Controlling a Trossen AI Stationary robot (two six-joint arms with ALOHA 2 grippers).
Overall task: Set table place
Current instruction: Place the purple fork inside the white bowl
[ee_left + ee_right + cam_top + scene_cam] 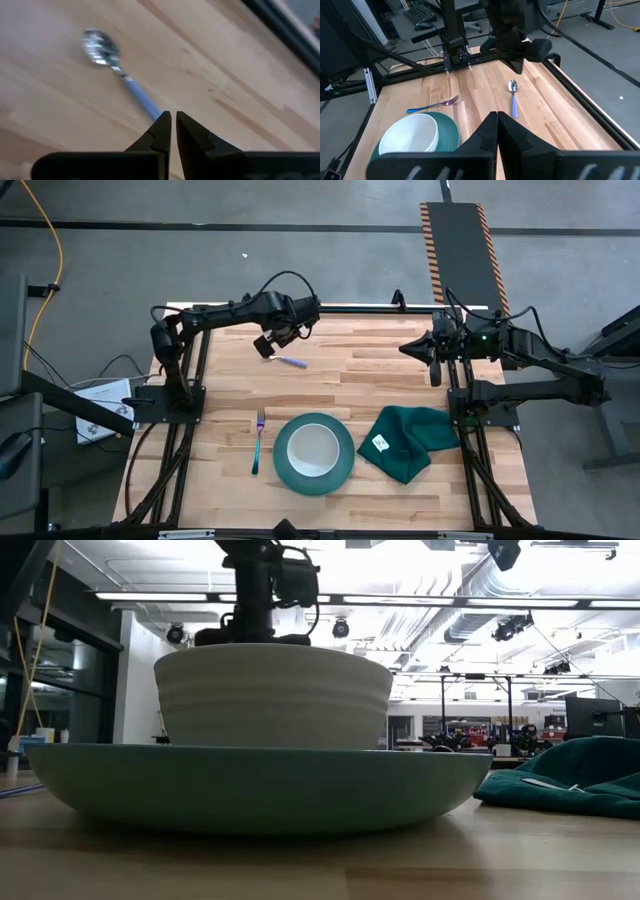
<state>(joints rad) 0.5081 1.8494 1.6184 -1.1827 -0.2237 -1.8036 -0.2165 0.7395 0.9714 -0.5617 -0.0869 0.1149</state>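
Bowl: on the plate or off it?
On. The white bowl sits centred in the teal plate; the low view shows it resting upright on the plate.

Spoon (117, 75) blurred, handle end hidden behind left pincer (173, 120); fork handle showing beside plate (250, 780) in low view.

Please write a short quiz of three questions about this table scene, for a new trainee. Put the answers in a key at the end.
1. True or false: the white bowl sits inside the teal plate.
2. Which item lies on the table just beside the left gripper? A) fork B) spoon C) green cloth
3. Fill in: the fork lies on the plate's ____ side in the high view.

Key:
1. True.
2. B; the gripper is above the spoon, not gripping it.
3. Left.
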